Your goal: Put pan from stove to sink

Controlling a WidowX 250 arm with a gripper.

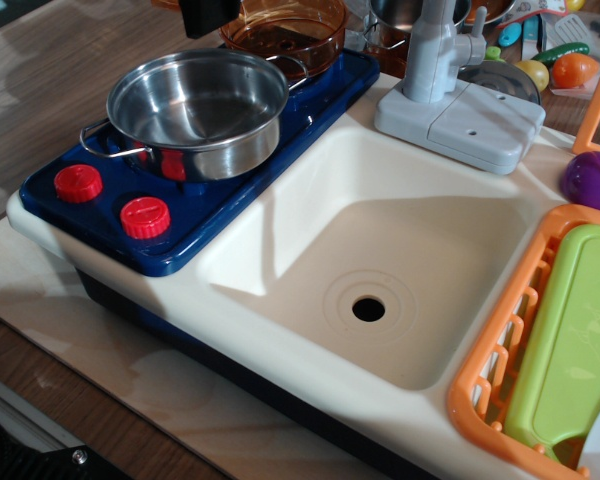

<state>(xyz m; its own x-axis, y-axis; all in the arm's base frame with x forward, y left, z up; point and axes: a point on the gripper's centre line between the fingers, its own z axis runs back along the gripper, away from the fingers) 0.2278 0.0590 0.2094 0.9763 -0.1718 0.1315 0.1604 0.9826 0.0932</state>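
colour: matt black block (208, 15), no markings to be seen
shape: boxy, flat-sided, square lower corners
extent: only its lower end shows, cut off by the top edge
fingers: cannot be told
cables, screws: cannot be told

Dish rack (500, 370) cut off at right edge.

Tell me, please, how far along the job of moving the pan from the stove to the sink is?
Nothing looks done: the steel pan sits on the blue stove, and the cream sink holds nothing over its drain hole. Nothing is in hand; a dark part at the top edge may be the gripper. Grasping, carrying and placing all remain.
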